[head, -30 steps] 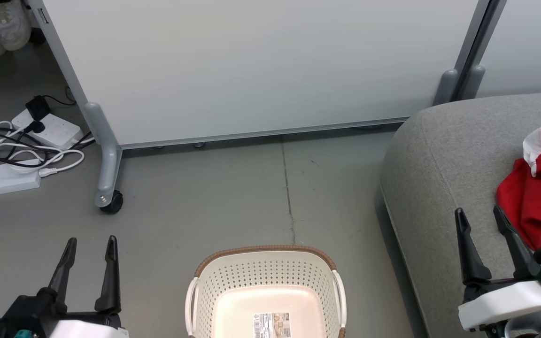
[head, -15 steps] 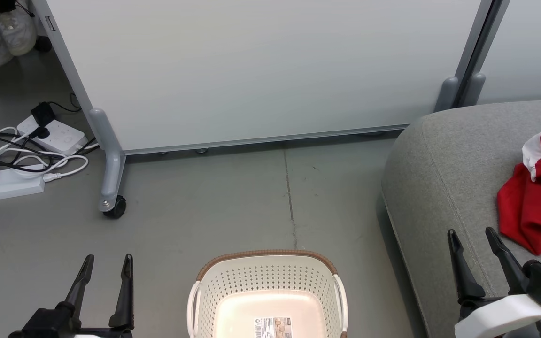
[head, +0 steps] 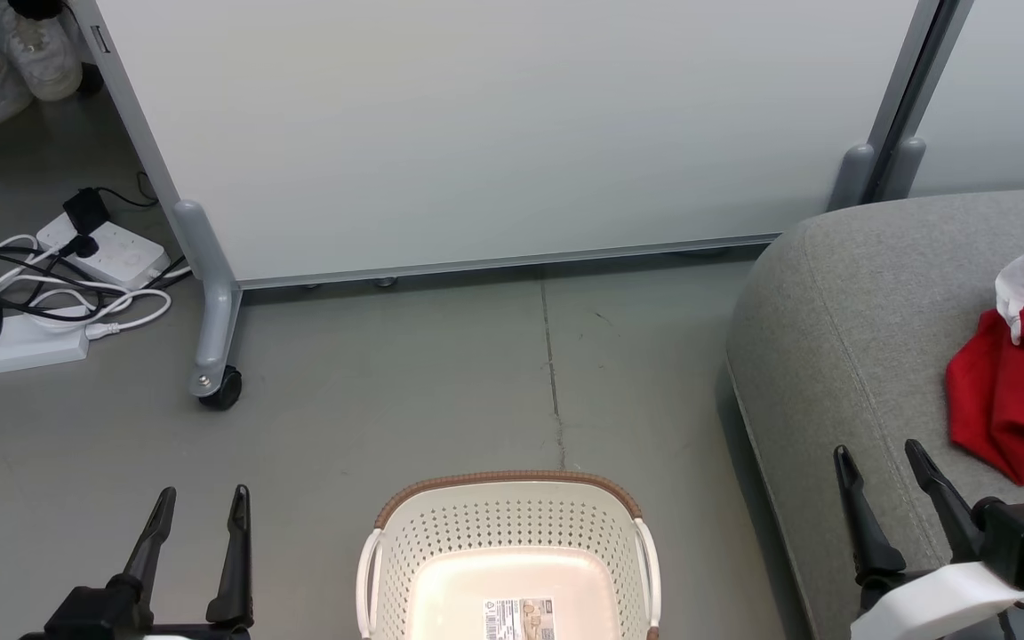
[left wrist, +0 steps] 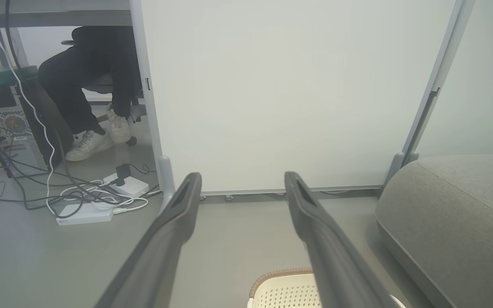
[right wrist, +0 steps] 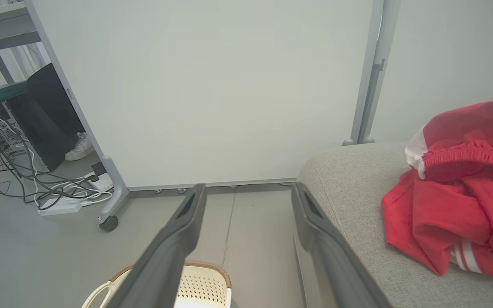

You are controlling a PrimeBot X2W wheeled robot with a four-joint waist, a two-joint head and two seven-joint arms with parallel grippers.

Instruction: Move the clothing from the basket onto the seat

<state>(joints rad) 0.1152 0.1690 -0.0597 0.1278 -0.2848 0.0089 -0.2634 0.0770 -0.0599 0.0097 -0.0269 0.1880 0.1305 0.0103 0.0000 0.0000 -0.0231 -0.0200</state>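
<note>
Lying crumpled on the sofa (head: 841, 311), the red clothing (head: 1001, 400) looks light, limp, best pinched at a fold. The left gripper (head: 203, 492) and right gripper (head: 878, 449) have jaws open, empty.

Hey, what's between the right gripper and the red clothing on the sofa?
Bare grey seat fabric, nothing else. In the head view the open right gripper sits left of the clothing, with a plain strip of upholstery between them.
</note>
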